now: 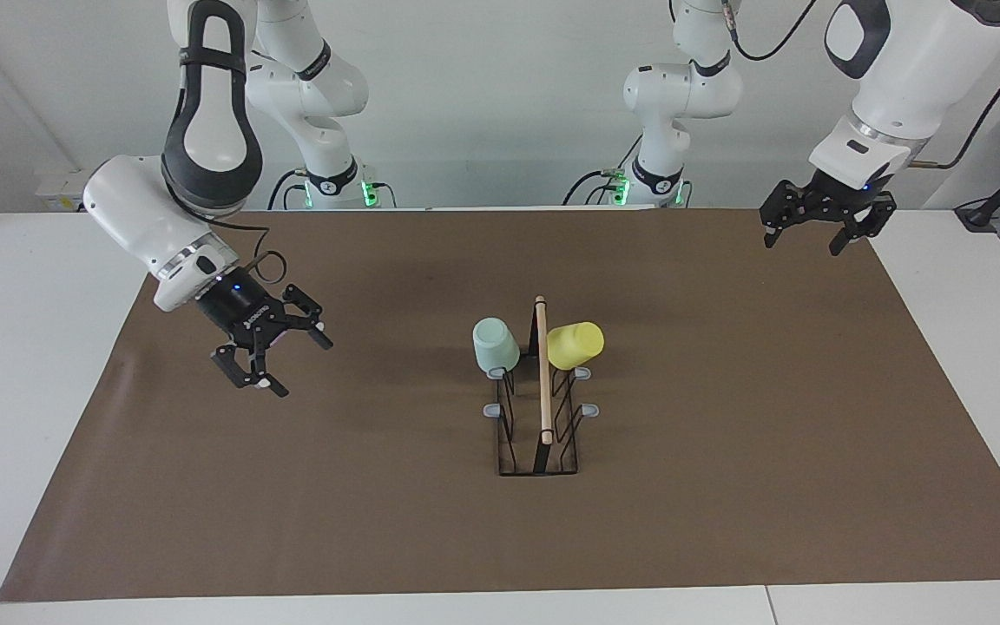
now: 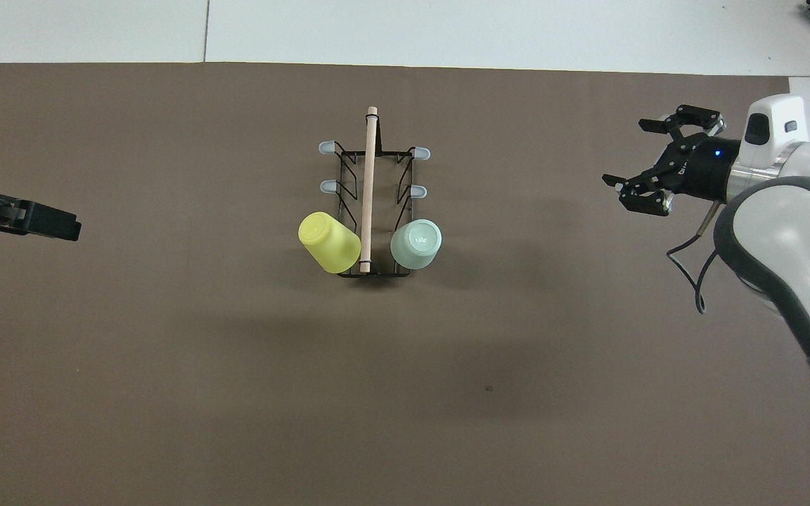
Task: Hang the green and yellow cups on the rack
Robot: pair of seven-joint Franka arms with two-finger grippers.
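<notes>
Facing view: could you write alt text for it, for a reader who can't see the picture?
A black wire rack with a wooden top rod stands mid-table on a brown mat, a green cup and a yellow cup hung upside down on its pegs nearest the robots. The right gripper and left gripper hang open and empty over the mat's ends.

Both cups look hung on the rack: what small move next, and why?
Probably just park both arms. The green cup and yellow cup sit upside down on the rack's pegs, and the open right gripper and left gripper hold nothing.
</notes>
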